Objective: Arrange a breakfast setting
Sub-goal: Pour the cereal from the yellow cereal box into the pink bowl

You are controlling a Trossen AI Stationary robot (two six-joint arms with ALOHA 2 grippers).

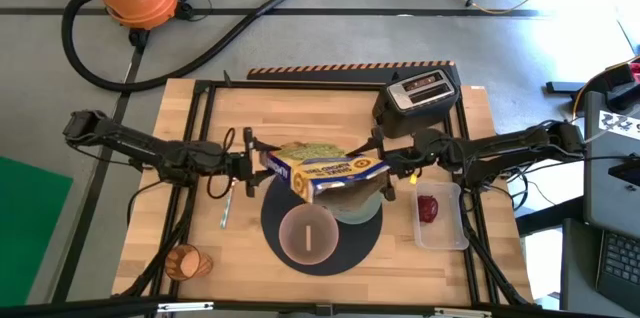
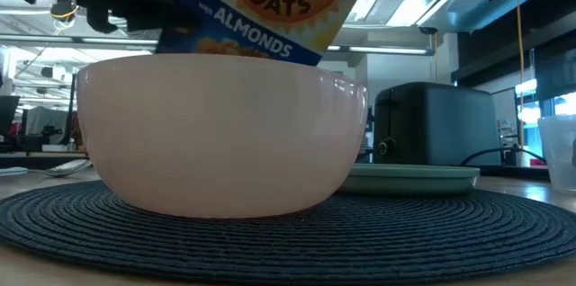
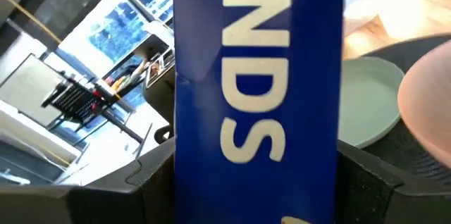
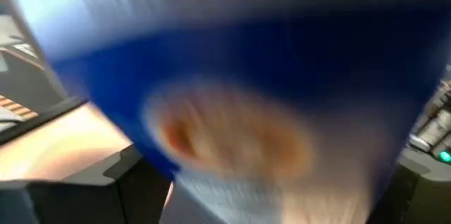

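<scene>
A blue and yellow cereal box (image 1: 325,171) hangs tilted between my two grippers, above the far part of the round dark-grey mat (image 1: 368,243). My left gripper (image 1: 256,164) holds its left end, my right gripper (image 1: 386,167) its right end. The pink bowl (image 1: 308,235) stands on the mat just near of the box; in the low view the box (image 2: 270,7) hangs above the bowl (image 2: 220,133). The pale green plate (image 1: 362,208) lies on the mat, partly under the box. The metal spoon (image 1: 226,208) lies left of the mat. The orange cup (image 1: 190,261) lies at the near left. The red apple (image 1: 428,208) sits in a clear tub. The toast is out of view. My left gripper pinches the box's narrow blue lettered side (image 3: 257,111) between its two fingers (image 3: 151,182), coming level from the table's left. The box is lifted clear of the table. My right gripper has the box's other end (image 4: 232,111) between its two fingers (image 4: 130,175), coming level from the table's right; blur hides the exact part.
The black toaster (image 1: 420,98) stands at the far right, behind the right arm. A clear tub (image 1: 440,216) stands right of the mat. A mottled greenish patch is part of the box. The table's near-right corner shows bare wood.
</scene>
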